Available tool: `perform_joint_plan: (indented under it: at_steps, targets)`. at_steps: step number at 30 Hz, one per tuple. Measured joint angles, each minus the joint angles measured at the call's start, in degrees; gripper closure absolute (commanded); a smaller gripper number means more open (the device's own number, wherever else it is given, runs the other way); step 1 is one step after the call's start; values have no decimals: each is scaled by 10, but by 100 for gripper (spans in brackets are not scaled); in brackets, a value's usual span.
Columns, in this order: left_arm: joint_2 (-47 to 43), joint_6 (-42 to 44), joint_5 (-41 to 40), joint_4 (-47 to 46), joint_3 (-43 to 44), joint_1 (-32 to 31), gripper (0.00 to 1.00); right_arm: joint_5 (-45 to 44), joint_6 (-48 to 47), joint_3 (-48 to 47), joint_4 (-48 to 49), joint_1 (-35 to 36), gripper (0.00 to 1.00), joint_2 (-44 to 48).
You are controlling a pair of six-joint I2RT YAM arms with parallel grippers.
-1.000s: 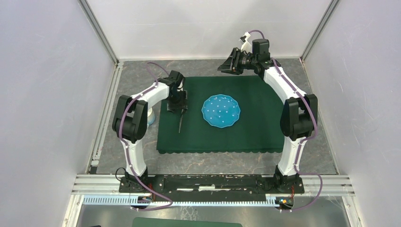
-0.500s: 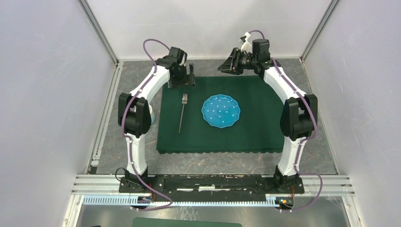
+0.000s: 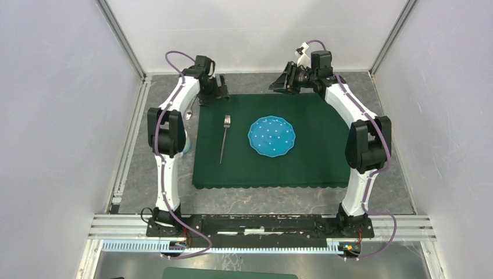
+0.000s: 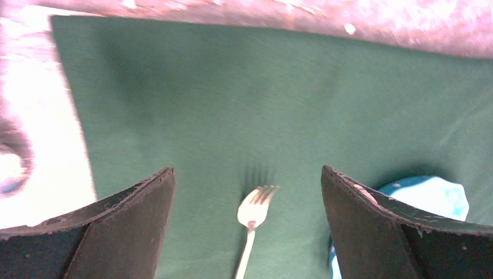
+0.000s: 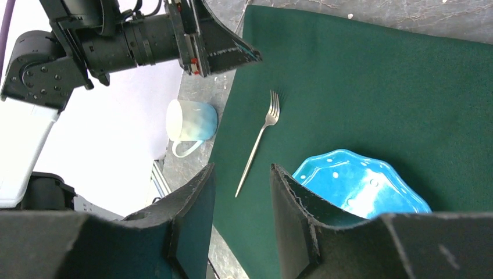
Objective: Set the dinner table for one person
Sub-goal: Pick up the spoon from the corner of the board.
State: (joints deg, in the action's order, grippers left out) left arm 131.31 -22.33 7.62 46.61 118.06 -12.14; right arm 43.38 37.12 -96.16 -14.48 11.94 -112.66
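The tabletop (image 3: 261, 200) is a wide, dark grey stone-look surface with faint pale veins. It fills the floor of a white-walled enclosure, and bare strips of it show along all four edges. A dark green cloth (image 3: 317, 154) covers most of its middle, with the cloth's scalloped hem toward the near edge of the tabletop.

A bright blue plate (image 3: 271, 136) with a wavy rim and small white dots sits on the cloth, about at the cloth's centre. A silver fork (image 3: 224, 138) lies flat on the cloth to the left of the plate and apart from it. Its tines point toward the far edge of the tabletop and its handle slants slightly toward the near left corner. A white and pale blue mug (image 5: 192, 120) rests on bare tabletop just beside the cloth's left edge. From above, the left arm hides most of it.

The left gripper (image 3: 218, 93) hangs over the far left corner of the cloth. Its jaws stand wide apart with nothing between them, and the fork's tines show on the cloth below the gap.

The right gripper (image 3: 280, 85) is raised above the far edge of the cloth, a little right of the middle. Its jaws are partly apart, leaving a narrow gap that holds nothing.
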Motion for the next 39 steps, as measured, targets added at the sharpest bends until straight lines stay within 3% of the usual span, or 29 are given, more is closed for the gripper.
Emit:
perform_joint_plan:
  at_steps: [11,22,34,39]
  targets:
    - [3,0,-16,-3,23,87,0,-5,0,0,2,-1,55,3]
    - [28,1,-43,2,75,92,1,-6,-1,0,2,-1,55,3]
    - [61,23,-120,29,96,103,14,-15,-1,0,2,-1,55,3]
    - [61,38,-139,28,112,107,27,-17,-3,0,-3,-5,55,3]
